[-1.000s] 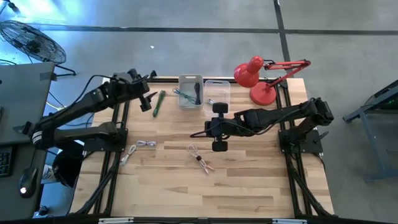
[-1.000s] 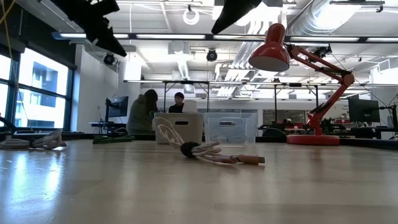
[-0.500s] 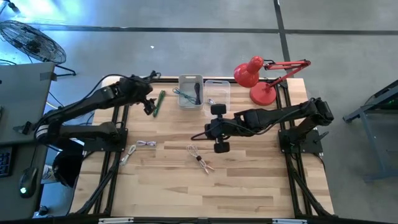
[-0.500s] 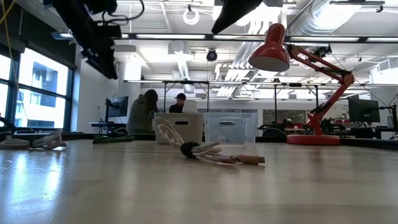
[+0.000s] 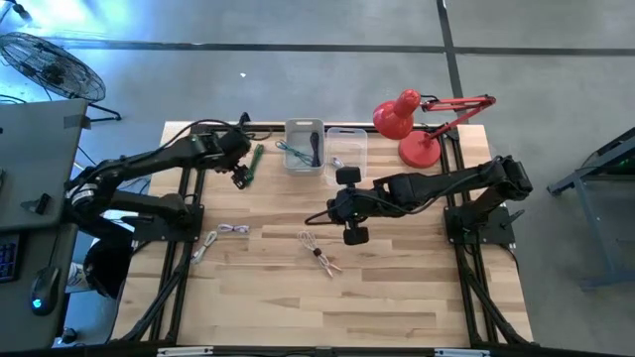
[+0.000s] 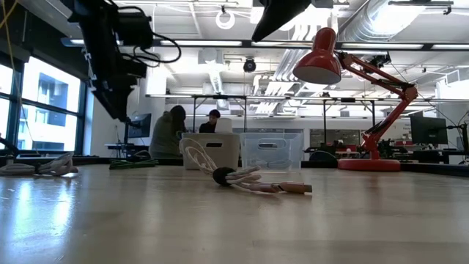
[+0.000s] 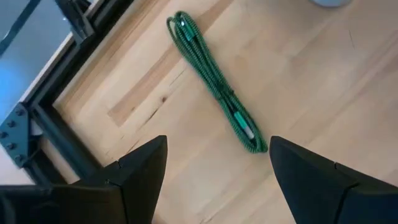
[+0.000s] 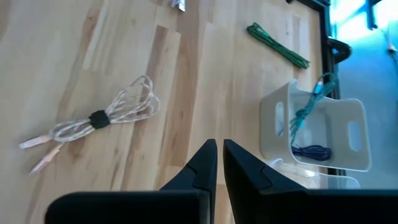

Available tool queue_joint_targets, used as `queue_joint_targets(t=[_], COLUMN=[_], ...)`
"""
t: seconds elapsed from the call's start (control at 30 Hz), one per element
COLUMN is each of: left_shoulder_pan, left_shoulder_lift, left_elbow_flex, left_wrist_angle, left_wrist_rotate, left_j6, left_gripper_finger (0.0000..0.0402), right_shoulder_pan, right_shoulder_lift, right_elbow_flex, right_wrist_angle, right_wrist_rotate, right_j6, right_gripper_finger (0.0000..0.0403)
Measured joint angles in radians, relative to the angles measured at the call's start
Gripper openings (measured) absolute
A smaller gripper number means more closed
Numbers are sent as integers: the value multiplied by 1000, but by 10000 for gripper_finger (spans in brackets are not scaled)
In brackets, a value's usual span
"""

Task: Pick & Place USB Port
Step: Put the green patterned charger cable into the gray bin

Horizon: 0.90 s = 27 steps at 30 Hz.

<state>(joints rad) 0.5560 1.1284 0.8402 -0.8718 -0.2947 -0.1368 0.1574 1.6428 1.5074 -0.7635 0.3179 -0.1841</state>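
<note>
Since a second ago, my left gripper (image 5: 239,175) drops lower over the wood; my right arm stays where it was. Now my left jaws stand wide, and the green cable (image 7: 214,88) lies flat on the table (image 5: 397,288) just ahead of them, between my 2 fingers (image 7: 140,171) in the left wrist view, not touched. In the high view that green cable (image 5: 253,164) sits just beside my left gripper, on the side toward the white bin (image 5: 304,147).

My right gripper (image 5: 347,203) hangs over the middle of the table with its jaws nearly shut and nothing between them. Ahead of it to one side lies a pale bundled cable (image 8: 99,118) tied with a dark band; the white bin (image 8: 311,134), with a teal cable and a dark one inside, stands ahead on the other side. A clear bin (image 5: 346,147) stands touching the white one, and a red lamp (image 5: 412,124) is beyond it at the table's corner. Another pale cable (image 5: 213,238) lies near the left frame rail.
</note>
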Motion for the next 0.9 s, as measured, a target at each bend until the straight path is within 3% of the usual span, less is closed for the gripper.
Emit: queue_joint_targets(t=[0.57,0.9], left_shoulder_pan=[0,0], left_shoulder_lift=[236,294], left_elbow_flex=[1,1], left_wrist_angle=[39,97], left_wrist_rotate=[134,126], left_j6=[-111,-190], left_gripper_finger=[278,278], right_shoulder_pan=[0,0], right_shoulder_lift=[0,0], right_elbow_flex=[0,0], right_wrist_angle=[-21,-27], right_wrist_rotate=[-11,-57], right_j6=[-94,-139], right_gripper_finger=[21,21])
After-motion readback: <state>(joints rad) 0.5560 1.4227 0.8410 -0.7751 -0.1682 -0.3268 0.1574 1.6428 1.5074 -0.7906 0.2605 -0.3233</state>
